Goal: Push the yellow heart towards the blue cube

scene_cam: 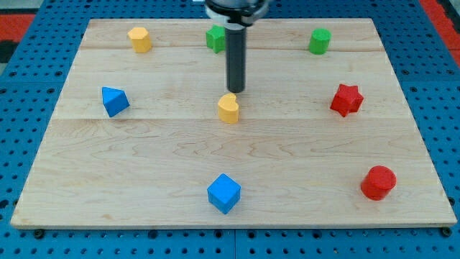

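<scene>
The yellow heart (228, 109) lies near the middle of the wooden board (144, 158). The blue cube (224, 193) sits straight below it, near the view's bottom edge of the board. My tip (236, 91) stands just above the heart, on its upper right side, touching or almost touching it. The dark rod rises from there to the view's top.
A blue wedge-like block (114, 101) lies at the left. A yellow block (140, 39) and a green block (215, 37) sit along the top, with a green cylinder (320, 41) at top right. A red star (346, 99) and a red cylinder (378, 182) are at the right.
</scene>
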`<state>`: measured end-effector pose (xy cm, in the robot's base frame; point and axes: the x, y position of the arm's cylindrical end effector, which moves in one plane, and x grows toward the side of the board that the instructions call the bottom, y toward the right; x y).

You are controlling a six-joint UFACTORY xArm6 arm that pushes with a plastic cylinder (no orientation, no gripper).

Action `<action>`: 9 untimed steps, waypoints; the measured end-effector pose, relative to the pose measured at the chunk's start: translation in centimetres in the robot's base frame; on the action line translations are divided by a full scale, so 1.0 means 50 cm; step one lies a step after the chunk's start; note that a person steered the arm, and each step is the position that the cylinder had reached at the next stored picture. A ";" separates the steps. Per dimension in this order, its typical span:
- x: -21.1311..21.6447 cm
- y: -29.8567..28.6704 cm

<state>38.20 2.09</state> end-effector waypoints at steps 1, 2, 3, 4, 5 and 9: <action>0.027 0.014; 0.062 0.008; 0.068 -0.030; 0.069 -0.055; 0.069 -0.086; 0.169 -0.240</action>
